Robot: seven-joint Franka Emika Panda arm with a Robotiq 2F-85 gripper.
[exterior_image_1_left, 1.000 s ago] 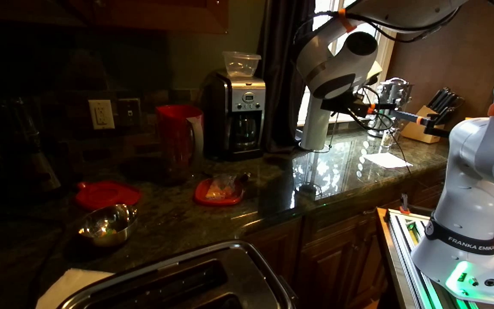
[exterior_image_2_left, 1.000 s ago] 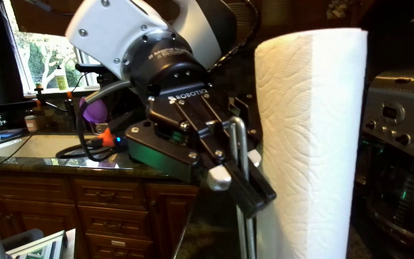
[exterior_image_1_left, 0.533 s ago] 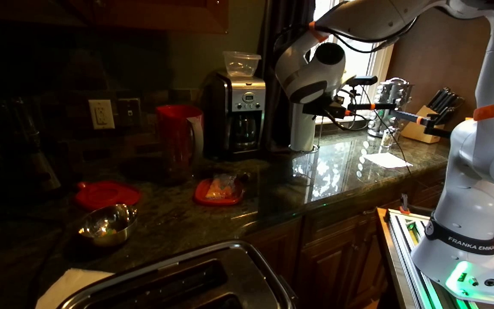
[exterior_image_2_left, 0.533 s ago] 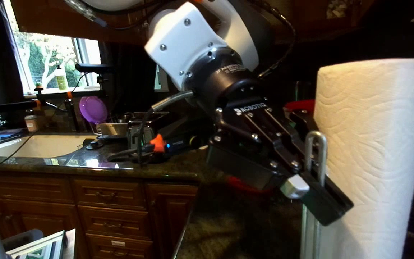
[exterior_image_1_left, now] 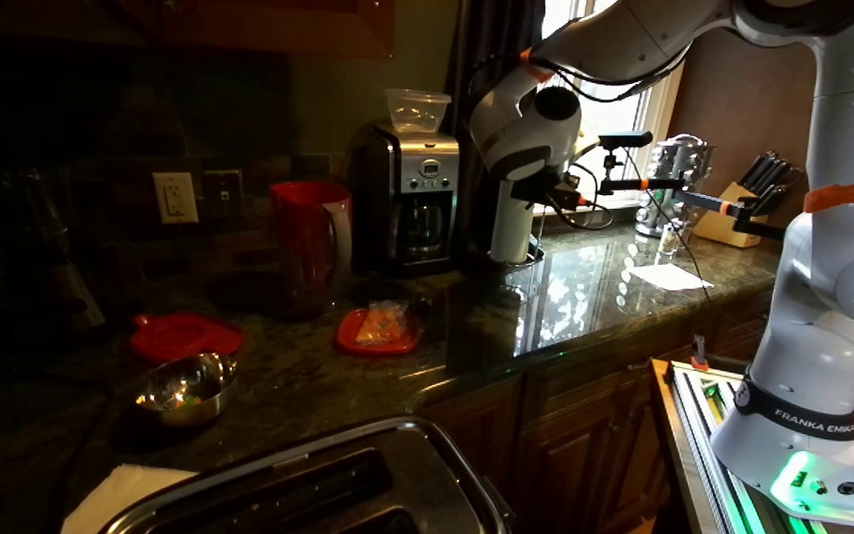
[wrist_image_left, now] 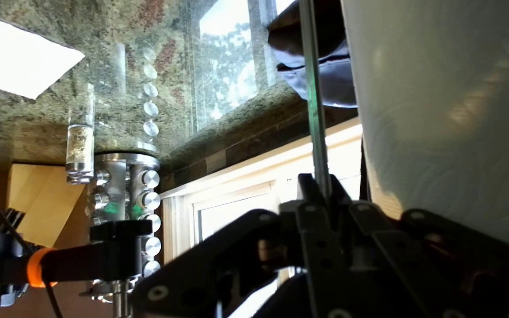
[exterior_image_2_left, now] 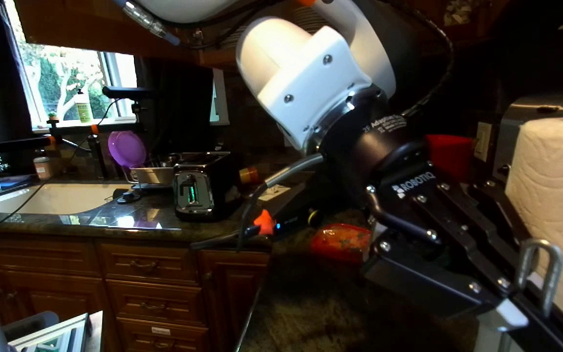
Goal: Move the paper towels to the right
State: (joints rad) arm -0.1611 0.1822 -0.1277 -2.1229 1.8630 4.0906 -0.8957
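The paper towels (exterior_image_1_left: 510,230), an upright white roll, stand on a holder near the window in an exterior view. They also show at the right edge of an exterior view (exterior_image_2_left: 555,166), partly cut off, and fill the right of the wrist view (wrist_image_left: 440,110). A thin metal side rod (wrist_image_left: 313,88) of the holder runs beside the roll; its looped top shows in an exterior view (exterior_image_2_left: 539,243). My gripper (wrist_image_left: 322,183) is shut on this rod, not around the roll. Whether the holder's base touches the counter is hard to tell.
The silver-and-black coffee maker (exterior_image_1_left: 429,170) stands left of the roll, with a red canister (exterior_image_1_left: 308,230) beyond it. A red dish (exterior_image_1_left: 379,334) lies on the counter. A paper sheet (exterior_image_1_left: 670,277), a spice rack (exterior_image_1_left: 675,185) and a knife block (exterior_image_1_left: 731,219) are right.
The gripper, rod and roll have moved together, leftward in an exterior view; where the gripper shows large, they have moved right and down. The gripper stays shut on the rod.
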